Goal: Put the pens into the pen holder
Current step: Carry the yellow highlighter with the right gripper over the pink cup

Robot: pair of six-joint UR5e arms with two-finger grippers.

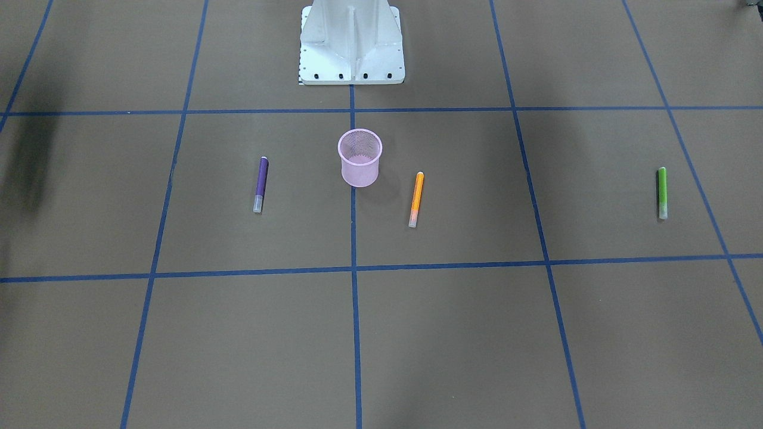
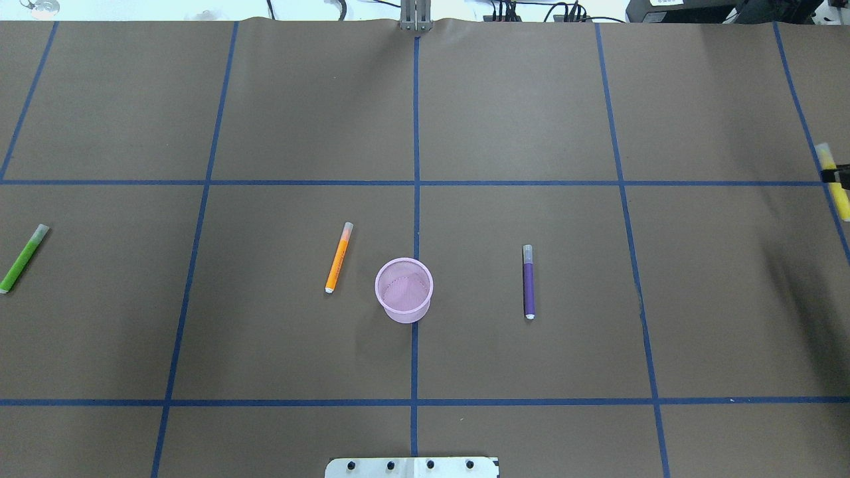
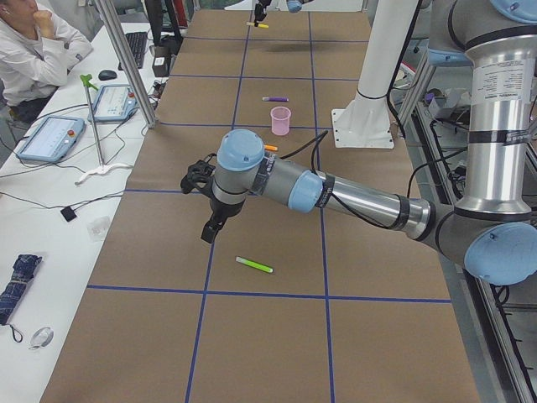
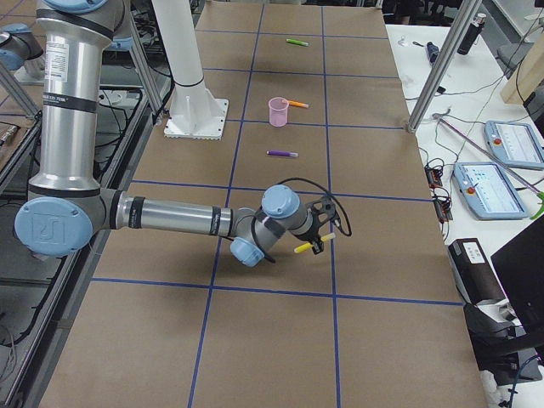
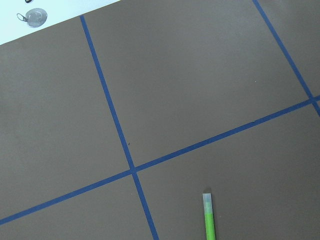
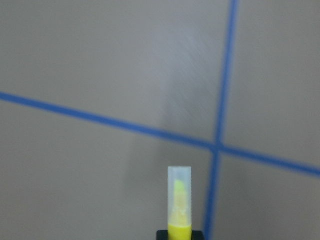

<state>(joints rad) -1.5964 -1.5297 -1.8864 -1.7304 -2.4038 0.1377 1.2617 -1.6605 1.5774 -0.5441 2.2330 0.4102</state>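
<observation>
**Front-facing view:** the pink wire-mesh cylindrical pen holder (image 1: 360,161) stands upright on the brown paper-covered table (image 1: 453,333). The short purple pen (image 1: 261,183) and the orange pen (image 1: 416,198) lie flat on either side of it, apart from it. The green pen (image 1: 662,192) lies well apart.

**Overhead view:** the right gripper (image 2: 837,176) is clamped across the yellow pen (image 2: 825,158) at the frame edge. Inside the pen holder only its mesh bottom shows.

**Exterior left view:** the left gripper (image 3: 207,228) hangs over the table near the green pen. Its opening cannot be told.

**Exterior right view:** the yellow pen is held roughly level, clear of the table.

**Left wrist view:** the green pen's translucent cap end shows.

**Right wrist view:** the yellow pen's whitish cap projects over crossed blue tape lines (image 6: 75,113)
</observation>
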